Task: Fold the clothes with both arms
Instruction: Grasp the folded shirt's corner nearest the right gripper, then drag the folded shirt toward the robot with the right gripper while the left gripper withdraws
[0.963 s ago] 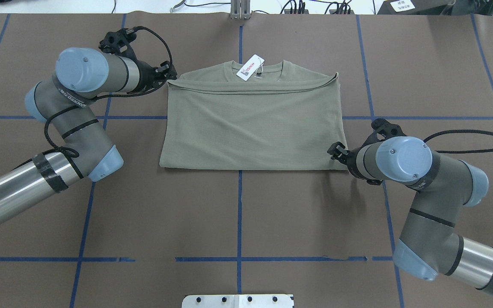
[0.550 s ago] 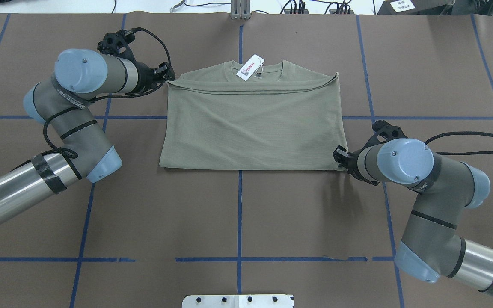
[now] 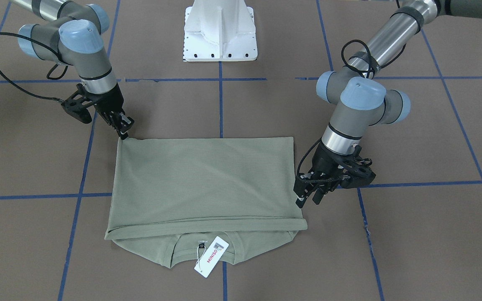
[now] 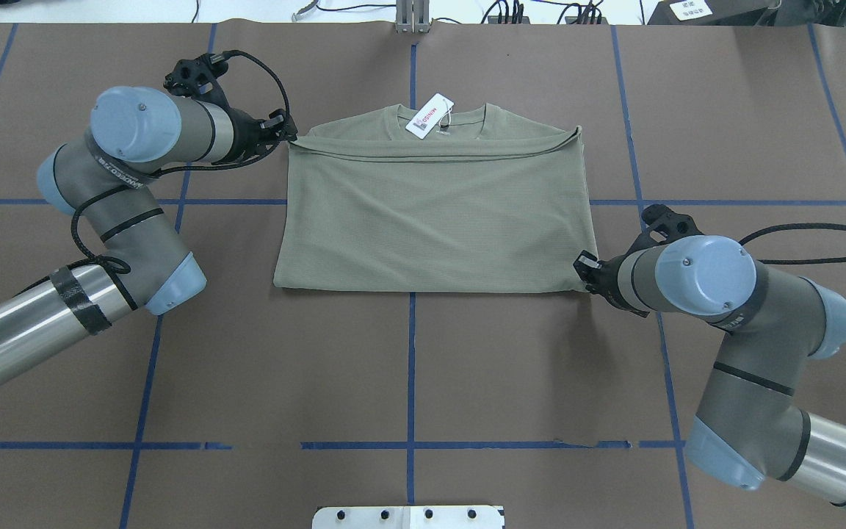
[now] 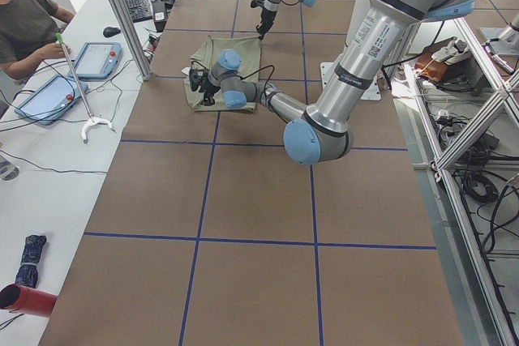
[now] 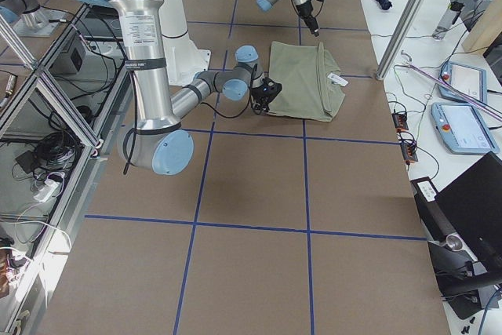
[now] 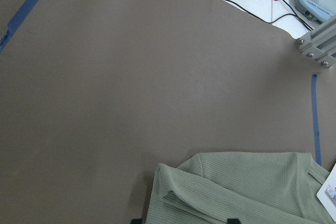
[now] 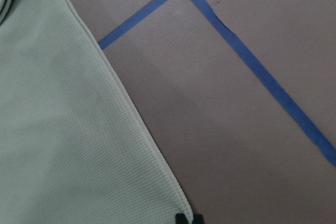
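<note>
Shirt (image 4: 430, 213), olive-green knit, lies folded flat in the middle of the brown table (image 4: 408, 367), with its collar and white MINISO hang tag (image 4: 429, 115) on the side away from the robot. The left gripper (image 3: 308, 200) is spread, its fingers hovering well above the shirt's collar-side corner. The right gripper (image 3: 124, 133) is pinched together on the shirt's hem corner nearest the robot.

One olive-green shirt (image 4: 430, 213) and two robot arms.
From where I stand: left arm (image 4: 122, 184) and right arm (image 4: 742, 353); two grippers, left gripper (image 4: 287, 134) and right gripper (image 4: 584, 266); one MINISO hang tag (image 4: 429, 115); one white pedestal base (image 3: 220, 31); one person (image 5: 24, 14), upper left; two teach pendants (image 5: 97, 59) (image 5: 50, 96).
</note>
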Motion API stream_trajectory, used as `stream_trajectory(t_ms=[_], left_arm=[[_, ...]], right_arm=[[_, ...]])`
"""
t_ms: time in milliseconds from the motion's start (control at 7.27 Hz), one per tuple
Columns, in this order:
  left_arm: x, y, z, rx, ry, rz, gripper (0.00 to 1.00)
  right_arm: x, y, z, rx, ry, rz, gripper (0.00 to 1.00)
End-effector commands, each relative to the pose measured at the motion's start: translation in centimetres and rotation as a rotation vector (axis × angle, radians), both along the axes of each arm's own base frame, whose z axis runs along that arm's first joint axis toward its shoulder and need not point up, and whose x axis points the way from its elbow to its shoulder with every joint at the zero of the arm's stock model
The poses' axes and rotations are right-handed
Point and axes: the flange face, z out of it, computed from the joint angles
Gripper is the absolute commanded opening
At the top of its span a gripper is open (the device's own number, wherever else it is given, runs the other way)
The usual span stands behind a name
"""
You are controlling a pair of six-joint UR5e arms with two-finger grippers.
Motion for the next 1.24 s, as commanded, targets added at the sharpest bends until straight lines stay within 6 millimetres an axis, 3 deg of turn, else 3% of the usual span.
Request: stream_trajectory(t_ms=[0, 138, 275, 413, 550, 688, 826, 1101], left_arm=[[-1.0, 0.9, -2.7, 0.027, 0.043, 0.002, 0.63], [-1.5, 2.5, -3.4, 0.022, 0.079, 0.063, 0.72], [-3.4, 5.3, -2.7, 0.016, 0.108, 0.124, 0.73], [-5.4, 8.0, -3.2, -0.011, 0.163, 0.151, 0.73], [-5.8, 9.8, -5.2, -0.066, 0.239, 0.186, 0.73], [-5.3, 12.1, -7.2, -0.102, 0.301, 0.21, 0.73], [-4.0, 14.1, -7.8, -0.13, 0.327, 0.233, 0.76], [-2.3, 15.8, -8.0, -0.183, 0.348, 0.257, 0.78]], right_arm=[[5.5, 4.8, -1.3, -0.054, -0.062, -0.085, 0.0], [6.3, 8.4, -0.9, -0.105, -0.071, -0.185, 0.0], [7.4, 12.9, -1.8, -0.132, -0.087, -0.292, 0.0], [6.5, 17.1, -2.5, -0.212, -0.106, -0.374, 0.0], [4.7, 22.6, -4.5, -0.293, -0.131, -0.453, 0.0], [4.2, 26.2, -5.2, -0.333, -0.127, -0.523, 0.0], [3.3, 29.6, -4.7, -0.337, -0.1, -0.601, 0.99], [2.9, 30.7, -4.6, -0.317, -0.09, -0.61, 1.0]])
